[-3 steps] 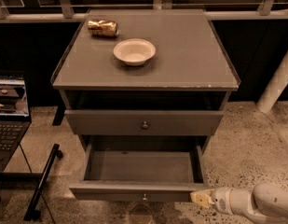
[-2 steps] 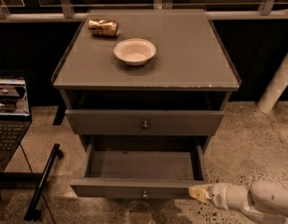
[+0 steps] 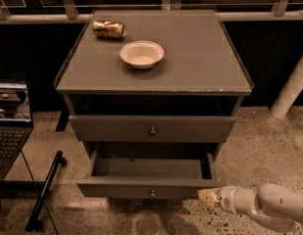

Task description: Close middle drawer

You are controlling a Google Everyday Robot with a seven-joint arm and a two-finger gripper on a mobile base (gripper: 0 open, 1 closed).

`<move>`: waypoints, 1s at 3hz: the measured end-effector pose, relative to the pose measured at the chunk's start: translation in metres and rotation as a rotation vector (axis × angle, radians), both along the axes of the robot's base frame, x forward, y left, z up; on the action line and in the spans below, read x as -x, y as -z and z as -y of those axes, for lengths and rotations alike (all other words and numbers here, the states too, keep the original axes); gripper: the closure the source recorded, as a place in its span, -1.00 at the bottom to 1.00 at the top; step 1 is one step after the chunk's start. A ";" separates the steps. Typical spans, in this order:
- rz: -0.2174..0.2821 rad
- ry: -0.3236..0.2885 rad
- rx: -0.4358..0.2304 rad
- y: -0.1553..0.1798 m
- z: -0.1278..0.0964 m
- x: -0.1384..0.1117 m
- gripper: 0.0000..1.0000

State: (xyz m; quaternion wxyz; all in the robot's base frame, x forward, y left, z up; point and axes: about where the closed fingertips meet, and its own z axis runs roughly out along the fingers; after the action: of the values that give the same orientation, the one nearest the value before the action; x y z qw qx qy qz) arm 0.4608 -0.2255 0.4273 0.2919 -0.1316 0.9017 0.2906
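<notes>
the middle drawer (image 3: 116, 187) stands pulled far out in the lower centre of the frame, its plain grey inside open to view and its low front panel carrying a small round knob (image 3: 152, 193). just above it the taller-fronted drawer (image 3: 190, 129) shows its own knob at its middle and sits nearly in, beneath a dark open gap under the top.

the claw (image 3: 206, 196) comes in from the lower right of the frame on a pale white arm (image 3: 268, 207). its yellowish tip is at the right end of the middle drawer's front panel, touching it or just beside it; the claw is pressed together.

on the grey surface (image 3: 200, 58) of the cabinet, a white bowl (image 3: 141, 54) sits upright left of centre, and a gold can (image 3: 109, 29) lies on its side near the upper left corner, apart from the bowl. a laptop (image 3: 9, 131) stands open at the left edge, with a black bar (image 3: 45, 190) slanting on the speckled floor (image 3: 268, 151) beside it.
</notes>
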 end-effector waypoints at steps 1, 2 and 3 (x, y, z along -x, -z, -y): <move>-0.014 0.037 0.018 0.014 0.000 -0.013 1.00; -0.023 0.063 0.034 0.023 0.003 -0.022 1.00; -0.020 0.104 0.056 0.028 0.006 -0.044 1.00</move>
State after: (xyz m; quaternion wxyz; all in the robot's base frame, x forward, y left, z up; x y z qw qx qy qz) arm 0.5052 -0.2314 0.3992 0.2938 -0.0898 0.9180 0.2509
